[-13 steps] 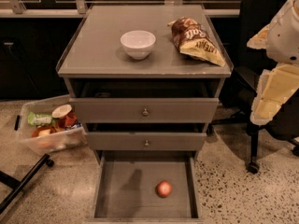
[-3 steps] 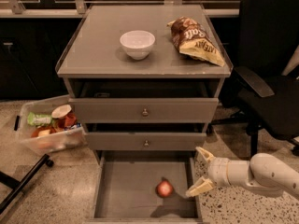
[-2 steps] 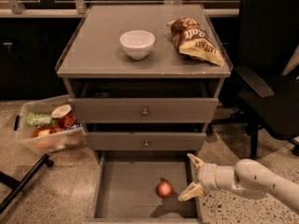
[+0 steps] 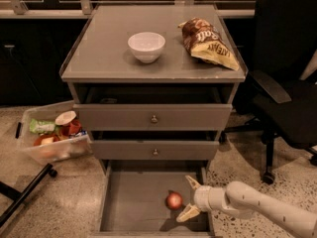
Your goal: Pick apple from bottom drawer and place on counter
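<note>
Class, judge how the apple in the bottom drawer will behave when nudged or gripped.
The apple is round and lies on the flat bare floor of the drawer, so a nudge would probably send it rolling. Its smooth curved skin may slip unless squeezed across the middle. The open gripper beside it looks wide enough to span it.

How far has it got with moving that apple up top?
Done: the bottom drawer stands open. In hand: the open gripper sits right beside the apple on the drawer floor, not gripping it. Left: grasp, lift, set it on the counter.
</note>
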